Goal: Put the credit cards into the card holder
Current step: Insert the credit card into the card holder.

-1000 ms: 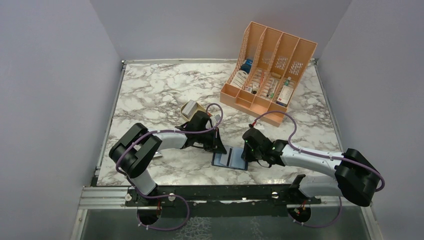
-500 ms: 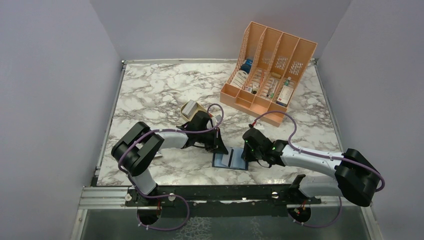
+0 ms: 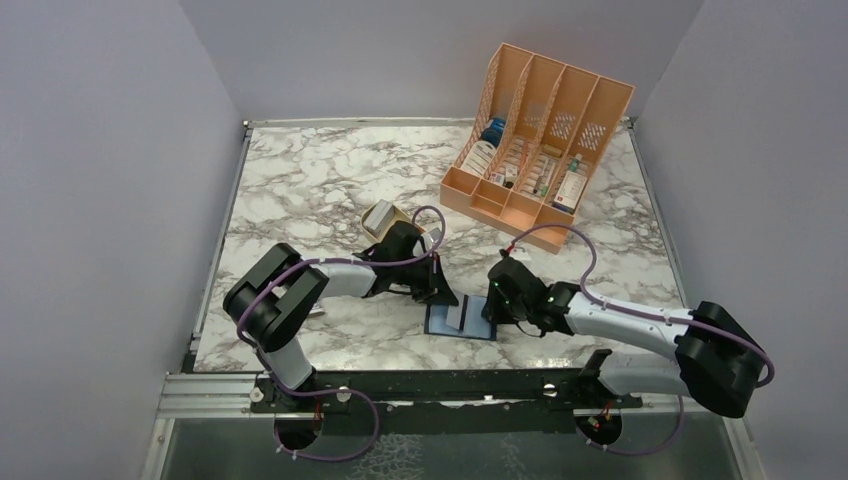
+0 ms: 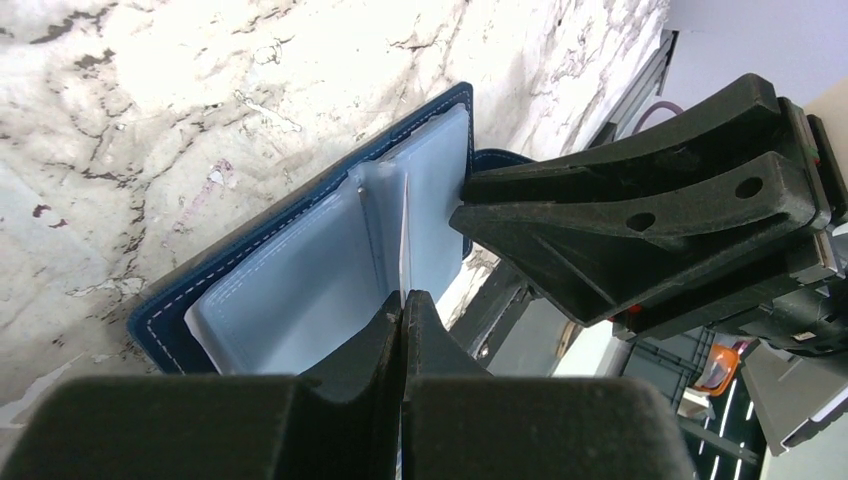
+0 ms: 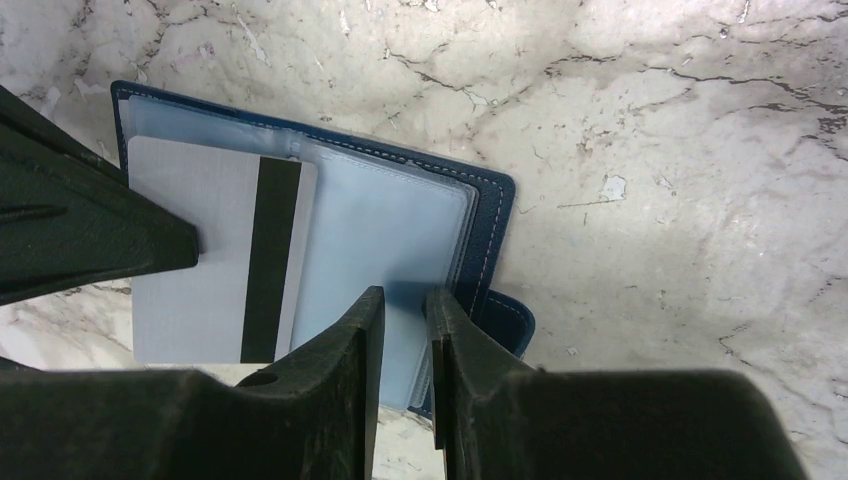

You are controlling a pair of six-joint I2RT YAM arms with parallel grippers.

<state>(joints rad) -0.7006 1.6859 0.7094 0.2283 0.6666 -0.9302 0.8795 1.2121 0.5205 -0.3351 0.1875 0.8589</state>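
Grip first, on the left: left hand point(image 4: 403, 300) is clamped shut on one credit card point(image 5: 200, 250), held by its outer edge; left wrist view shows the card edge-on, running from the fingers into the open card holder point(image 5: 492, 225). Card looks light, stiff & slick, prob. apt to slip or twist if pinched at a corner, so a mid-edge hold w/ flat pads seems best, pushed straight along its own plane. Holder lies flat & open on the marble tabletop point(image 3: 300, 180) between the two hands, toward the near edge; its clear sleeve pages look soft & floppy, likely to buckle unless pinned. In the right wrist view the card, black stripe up, covers the holder's left half, its right edge seemingly tucked under a sleeve page. Further right, the right hand point(image 5: 405, 297) sits over the holder's right-hand pages, fingers a narrow way apart; can't tell if they pinch a page or only press.
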